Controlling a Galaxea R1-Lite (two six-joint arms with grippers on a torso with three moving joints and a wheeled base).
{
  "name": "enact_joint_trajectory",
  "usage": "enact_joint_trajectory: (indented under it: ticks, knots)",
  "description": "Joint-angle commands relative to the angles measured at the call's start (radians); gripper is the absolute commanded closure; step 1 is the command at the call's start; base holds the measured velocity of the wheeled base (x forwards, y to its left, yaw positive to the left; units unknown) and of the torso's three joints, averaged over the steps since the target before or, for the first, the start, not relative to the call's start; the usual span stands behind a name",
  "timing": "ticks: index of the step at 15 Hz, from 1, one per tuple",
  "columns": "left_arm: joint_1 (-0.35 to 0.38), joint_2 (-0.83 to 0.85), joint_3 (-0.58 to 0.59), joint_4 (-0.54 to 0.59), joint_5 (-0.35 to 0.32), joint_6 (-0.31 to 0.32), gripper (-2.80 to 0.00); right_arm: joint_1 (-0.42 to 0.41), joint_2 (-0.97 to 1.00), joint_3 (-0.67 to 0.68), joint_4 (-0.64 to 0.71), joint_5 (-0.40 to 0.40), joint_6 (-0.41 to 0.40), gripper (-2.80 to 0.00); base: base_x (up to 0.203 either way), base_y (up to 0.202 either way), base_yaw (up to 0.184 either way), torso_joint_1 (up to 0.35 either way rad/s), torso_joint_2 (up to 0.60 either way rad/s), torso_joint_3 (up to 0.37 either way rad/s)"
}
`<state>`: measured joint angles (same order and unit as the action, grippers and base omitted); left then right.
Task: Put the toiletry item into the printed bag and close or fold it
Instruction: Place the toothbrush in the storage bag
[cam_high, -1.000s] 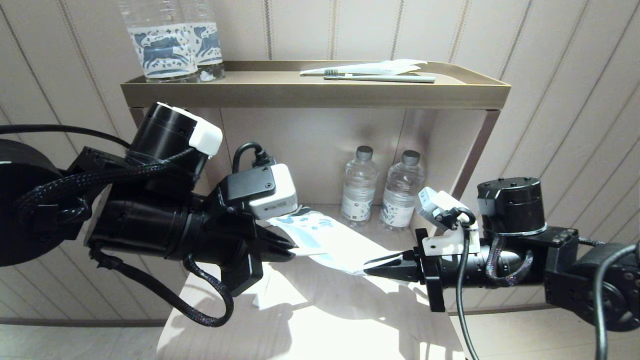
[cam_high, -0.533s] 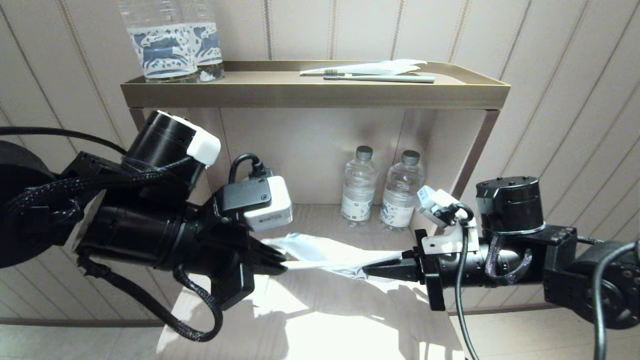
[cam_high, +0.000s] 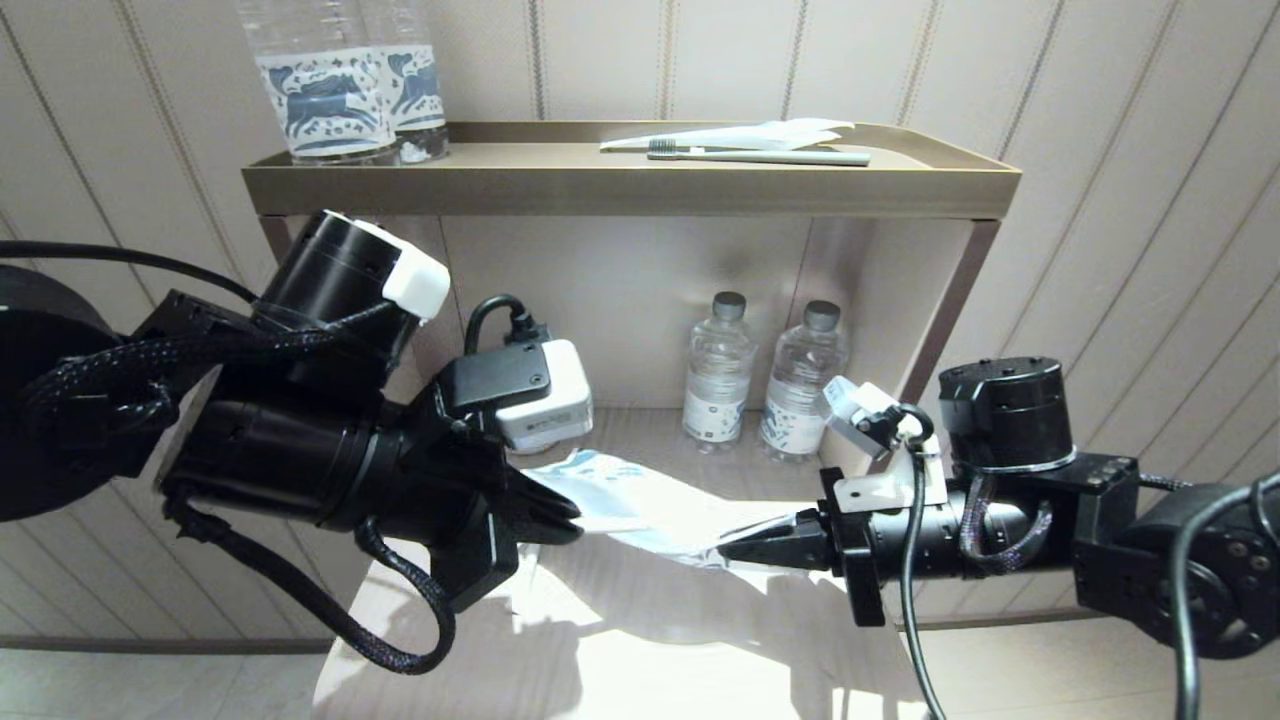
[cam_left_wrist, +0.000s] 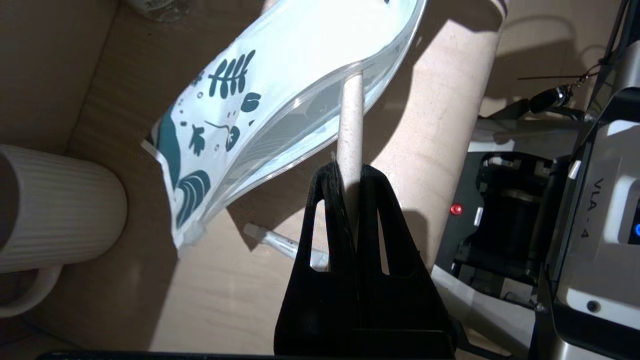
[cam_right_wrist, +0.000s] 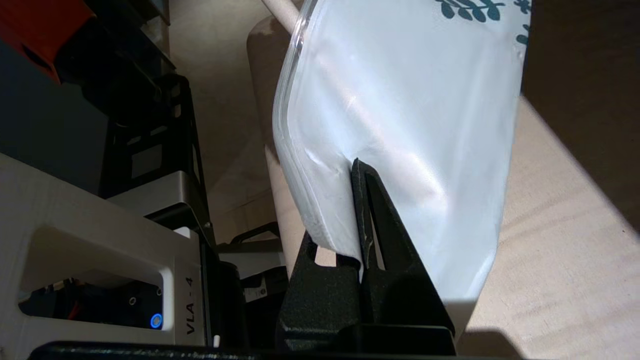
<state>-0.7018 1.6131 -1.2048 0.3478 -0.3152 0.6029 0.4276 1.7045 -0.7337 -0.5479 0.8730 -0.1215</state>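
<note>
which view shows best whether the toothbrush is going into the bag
The left wrist view: the left end effector holds the toothbrush by its handle, entering the bag mouth. The right wrist view shows only a handle tip; the head view shows the handle reaching the bag.

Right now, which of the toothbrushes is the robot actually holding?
The toothbrush whose pale handle is pinched in the left gripper, its far end inside the printed bag. The other toothbrush lies untouched on the top shelf.
</note>
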Motion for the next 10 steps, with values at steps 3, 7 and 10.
enact_joint_trajectory:
  ticks: [3,7,10]
  knots:
    - [-0.007,0.021,-0.026,0.003,-0.007,-0.020,0.00,-0.004,0.006,-0.004,-0.003,0.004,-0.001,0.00,0.000,0.000,0.000,0.000,0.00,0.000]
    - [0.007,-0.033,0.056,0.001,-0.069,-0.021,0.00,-0.009,0.003,-0.010,-0.003,0.008,0.016,0.00,0.000,0.000,0.000,0.000,0.00,0.000]
    - [0.019,-0.059,0.077,0.010,-0.071,-0.020,0.00,-0.008,0.003,-0.029,0.001,0.009,0.055,0.00,0.000,0.000,0.000,0.000,0.00,0.000]
